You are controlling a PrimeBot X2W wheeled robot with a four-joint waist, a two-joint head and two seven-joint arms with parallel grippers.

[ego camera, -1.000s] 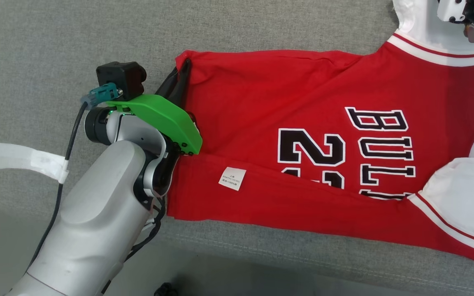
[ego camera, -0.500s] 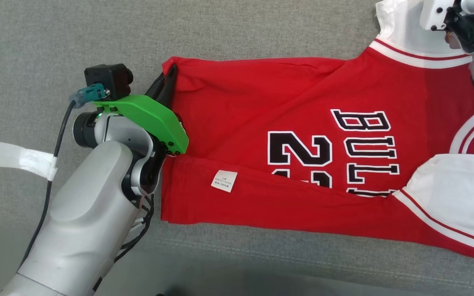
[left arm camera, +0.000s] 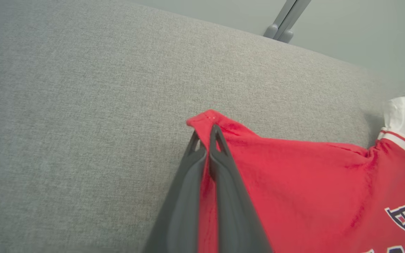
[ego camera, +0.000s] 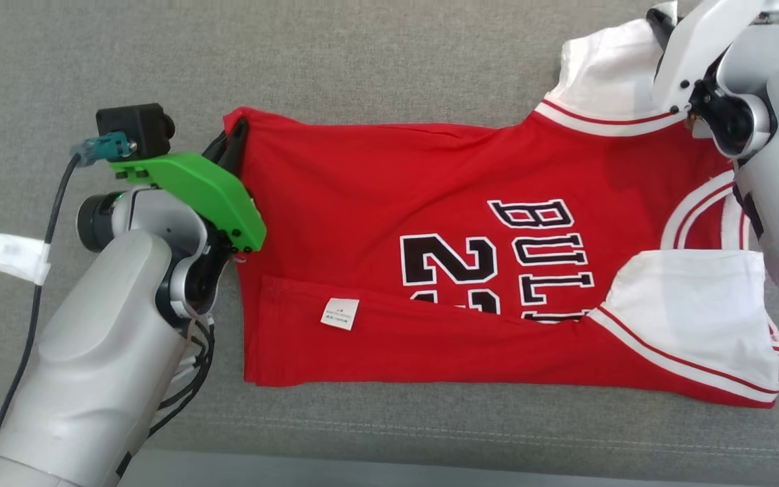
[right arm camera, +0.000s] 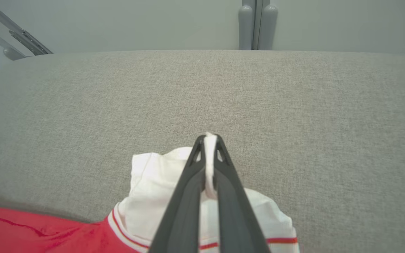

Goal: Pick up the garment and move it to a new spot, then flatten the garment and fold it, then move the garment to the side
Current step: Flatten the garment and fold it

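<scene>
Red jersey (ego camera: pixel 376 196) lies half-folded on the grey cushion (ego camera: pixel 362 61). Nearest, the left gripper (left arm camera: pixel 206 131) is clamped tight on its hem corner. Farther off, the right gripper (right arm camera: pixel 209 138), newly closed, pinches the white sleeve (right arm camera: pixel 153 168).

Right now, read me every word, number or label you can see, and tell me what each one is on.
"BUL", then a letter cut off by the fold: black letters edged in white on the red shirt.
"2", then a second digit half covered by the fold: on the same shirt, beside the letters.
White tag on the folded-over part of the shirt: print too small to read.
</scene>
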